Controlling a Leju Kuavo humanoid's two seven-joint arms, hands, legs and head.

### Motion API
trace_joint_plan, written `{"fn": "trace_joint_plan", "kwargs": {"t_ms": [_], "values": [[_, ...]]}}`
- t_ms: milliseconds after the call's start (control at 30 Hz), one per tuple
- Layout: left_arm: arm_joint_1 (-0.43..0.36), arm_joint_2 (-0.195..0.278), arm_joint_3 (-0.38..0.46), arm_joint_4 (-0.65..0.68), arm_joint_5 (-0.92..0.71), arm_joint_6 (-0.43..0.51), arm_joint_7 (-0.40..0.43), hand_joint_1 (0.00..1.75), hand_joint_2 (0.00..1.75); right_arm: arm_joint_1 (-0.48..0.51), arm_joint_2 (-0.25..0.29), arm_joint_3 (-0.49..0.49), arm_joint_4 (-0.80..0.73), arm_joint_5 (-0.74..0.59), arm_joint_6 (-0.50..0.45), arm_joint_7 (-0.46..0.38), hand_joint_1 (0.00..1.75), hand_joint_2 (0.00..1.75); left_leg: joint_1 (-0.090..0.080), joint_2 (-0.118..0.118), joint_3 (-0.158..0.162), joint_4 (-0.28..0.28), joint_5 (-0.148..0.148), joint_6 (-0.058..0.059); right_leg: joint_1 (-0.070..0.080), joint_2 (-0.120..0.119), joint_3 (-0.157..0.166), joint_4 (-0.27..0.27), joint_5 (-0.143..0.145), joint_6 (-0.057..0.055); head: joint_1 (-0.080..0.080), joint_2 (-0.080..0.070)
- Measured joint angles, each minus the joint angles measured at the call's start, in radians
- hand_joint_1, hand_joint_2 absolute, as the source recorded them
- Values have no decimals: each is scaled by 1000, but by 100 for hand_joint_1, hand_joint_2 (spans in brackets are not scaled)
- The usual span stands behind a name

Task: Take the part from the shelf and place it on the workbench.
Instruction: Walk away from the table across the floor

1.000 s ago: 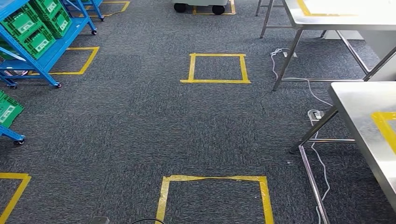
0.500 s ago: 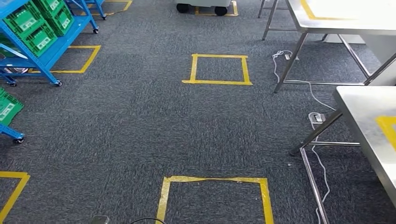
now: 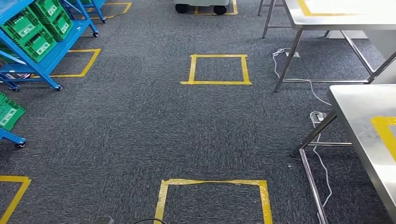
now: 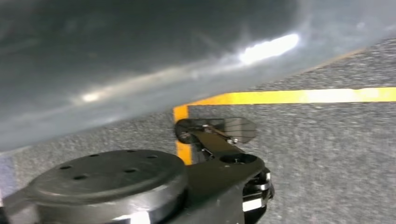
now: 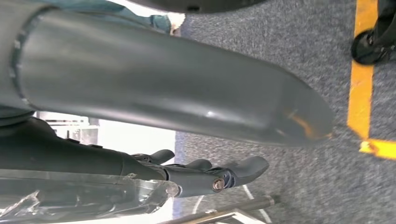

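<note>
Whole head view shifted slightly against the earlier frame: camera motion, nothing on the floor moved. Right hand (image 5: pixel 187 175) hanging low over carpet, fingers (image 5: pixel 247 166) stretched out and apart, grasping nothing. Left hand (image 4: pixel 116 60) a grey blur close to the lens; finger state cannot be told. Part not distinguishable; crates (image 3: pixel 28 32) on shelf (image 3: pixel 44 60) at far left, worktop (image 3: pixel 359 116) at right.
</note>
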Motion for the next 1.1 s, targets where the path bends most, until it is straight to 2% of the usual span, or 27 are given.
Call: {"fn": "trace_joint_plan", "kwargs": {"t_ms": [67, 100, 133, 167, 200, 267, 300, 333, 400, 433, 467, 500, 533, 567, 600, 633, 667, 700, 733, 767, 800, 833, 867, 933, 967, 1033, 1100], "values": [[-3, 0, 0, 3, 0, 0, -1, 0, 0, 1, 0, -1, 0, 0, 0, -1, 0, 0, 0, 9, -87, 137, -49, 0, 5, -7, 12, -1, -12, -7, -2, 0], [-2, 0, 0, 4, -1, 0, -1, 0, 0, 2, 0, -1, 0, 0, 0, -1, 0, 0, 0, 10, -123, 182, -63, 3, 8, -9, 21, -1, -21, -9, -2, 0], [0, 0, 1, 6, -1, 0, -1, 0, 0, 2, -1, -2, 0, -1, -1, -2, 0, 0, -1, 10, -143, 194, -62, 7, 11, -9, 33, -1, -31, -10, -2, 0], [2, 0, 1, 7, -1, 0, -1, 0, 0, 3, -1, -2, 0, -1, -1, -2, 0, 0, -3, 10, -146, 170, -44, 13, 13, -10, 48, -2, -42, -10, -2, 0], [4, 0, 1, 8, -1, 0, -1, 0, 0, 3, -1, -2, 0, -2, -1, -1, 0, 0, -6, 10, -136, 121, -10, 21, 15, -10, 64, -2, -54, -9, -2, 0], [6, 0, 2, 9, -1, 1, -1, 0, 0, 4, -1, -3, 1, -3, -1, -1, 0, 0, -17, 12, -111, 5, 80, 36, 17, -11, 90, -4, -81, -6, -2, 0], [7, 0, 2, 9, -1, 2, -1, 0, 0, 3, -1, -3, 1, -3, -1, -5, 0, 0, -23, 13, -103, -32, 106, 39, 16, -11, 99, -10, -94, -2, -1, 0], [7, 0, 2, 10, -2, 3, -1, 0, 0, 2, -1, -3, 1, -3, 0, -8, 0, 0, -29, 12, -96, -57, 118, 41, 15, -11, 112, -13, -99, 4, -2, 0], [6, 1, 2, 10, -2, 4, -1, 0, 0, -1, -1, -4, 0, -3, 0, -13, 0, 0, -33, 9, -72, -78, 109, 48, 11, -11, 135, -20, -97, 16, -2, 0], [6, 2, 3, 10, -2, 4, -1, 0, 0, -2, -1, -4, 0, -4, 0, -13, 0, 0, -32, 7, -58, -86, 107, 54, 10, -12, 133, 3, -86, 21, -3, 0], [5, 3, 3, 10, -2, 4, -2, 0, 0, -3, -1, -4, 0, -4, 0, -12, 0, 0, -31, 7, -44, -89, 102, 61, 9, -13, 107, 48, -79, 25, -2, 0], [4, 4, 3, 10, -2, 4, -2, 0, 0, -4, -1, -4, -1, -5, -1, -14, 0, 0, -29, 6, -31, -90, 94, 66, 9, -13, 66, 113, -80, 28, -1, 0], [4, 4, 3, 10, -2, 4, -2, 0, 0, -4, -1, -4, -1, -5, -1, -17, 0, 0, -29, 6, -19, -90, 82, 70, 9, -13, 15, 187, -97, 32, 1, 0], [3, 3, 3, 10, -2, 4, -2, 0, 0, -3, -1, -4, -1, -6, -1, -20, 0, 0, -29, 4, -5, -90, 68, 73, 9, -13, -36, 246, -134, 35, 2, 0], [3, 3, 3, 10, -2, 4, -2, 0, 0, -1, -1, -4, -1, -7, -1, -22, 0, 0, -29, 2, 12, -90, 53, 74, 10, -12, -77, 277, -180, 37, 3, 0], [4, 2, 3, 10, -2, 4, -2, 0, 0, 1, -1, -4, -1, -7, -1, -21, 0, 0, -29, -2, 33, -90, 37, 74, 10, -12, -108, 283, -221, 38, 4, 0], [5, 2, 3, 11, -2, 4, -2, 0, 0, 3, -1, -4, 0, -8, -1, -19, 0, 0, -29, -5, 55, -90, 21, 74, 11, -12, -126, 261, -237, 37, 6, 0], [6, 1, 3, 11, -2, 4, -2, 0, 0, 5, -1, -5, 0, -9, -1, -17, 0, 0, -29, -7, 78, -91, 4, 73, 12, -12, -135, 220, -215, 36, 6, 0], [7, 1, 4, 11, -2, 4, -2, 0, 0, 8, -1, -6, 0, -10, -1, -16, 0, 0, -29, -9, 97, -92, -12, 71, 13, -12, -140, 165, -151, 33, 7, 0], [6, 1, 4, 11, -2, 4, -2, 0, 0, 10, -1, -7, 0, -10, -1, -19, 0, 0, -30, -11, 113, -92, -28, 69, 15, -13, -143, 110, -66, 29, 8, 0], [5, 1, 4, 11, -2, 4, -2, 0, 0, 11, -1, -8, 1, -10, -1, -26, 0, 0, -31, -12, 124, -94, -43, 65, 17, -13, -141, 69, 7, 23, 9, 0], [5, 0, 4, 11, -2, 4, -2, 0, 0, 12, -1, -9, 1, -10, -1, -33, 0, 0, -32, -14, 134, -97, -52, 60, 18, -13, -139, 41, 58, 17, 7, 0], [4, 0, 5, 11, -2, 4, -2, 0, 0, 10, -1, -10, 1, -11, -1, -39, 0, 0, -34, -15, 143, -98, -56, 55, 20, -13, -133, 29, 76, 11, 6, 0], [4, 0, 5, 11, -2, 4, -2, 0, 0, 9, -1, -11, 1, -11, -1, -38, 0, 0, -34, -11, 145, -76, -50, 45, 17, -11, -108, 18, 72, 0, 2, 0], [3, 0, 5, 11, -2, 4, -2, 0, 0, 10, -1, -11, 0, -11, -1, -36, 0, 0, -34, -6, 127, -39, -45, 40, 15, -12, -92, 13, 68, -4, 0, 0], [0, 0, 5, 11, -2, 4, -2, 0, 0, 10, -1, -12, 0, -11, -1, -36, 0, 0, -29, 4, 57, 80, -63, 29, 13, -14, -59, 0, 52, -10, -4, 0], [1, 0, 5, 11, -2, 6, -2, 0, 0, 9, -1, -14, 0, -11, -1, -37, 0, 0, -22, 7, -24, 170, -133, 19, 12, -13, -27, -11, 32, -10, -6, 0]]}}
